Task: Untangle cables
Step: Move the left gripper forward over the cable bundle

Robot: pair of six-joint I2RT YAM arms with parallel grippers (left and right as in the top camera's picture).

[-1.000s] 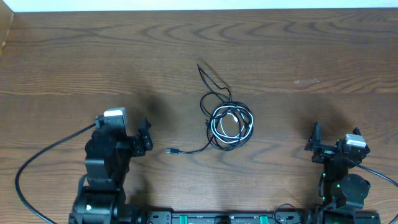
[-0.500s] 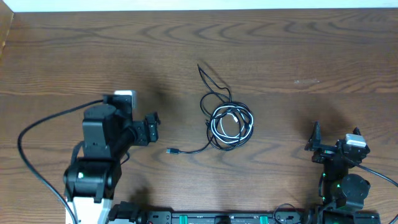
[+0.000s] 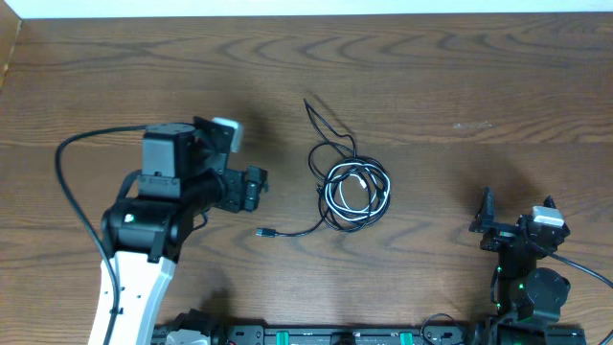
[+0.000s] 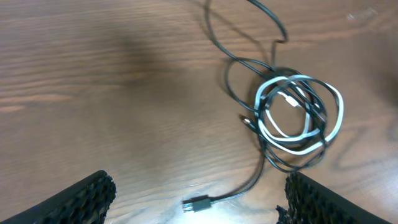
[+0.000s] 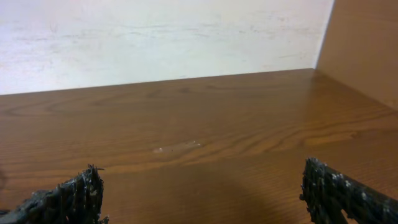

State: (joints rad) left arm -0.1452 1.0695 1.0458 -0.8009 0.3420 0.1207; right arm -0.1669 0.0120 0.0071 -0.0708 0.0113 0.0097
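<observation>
noted usb plug point(image 4: 196, 203) lying flat on wood tbl point(image 3: 479, 77); taken as ref pt. traced black cable point(image 4: 239, 193) up-right from plug into loose coil, tangled there w/ white cable point(image 4: 339, 112). spotted long black loop beyond coil, far side from plug. found left gripper point(image 3: 255, 188) just left of plug, released, jaws wide, nothing held, clear of both cables. found right gripper point(image 3: 482, 216) well right of plug, likewise wide, empty.
</observation>
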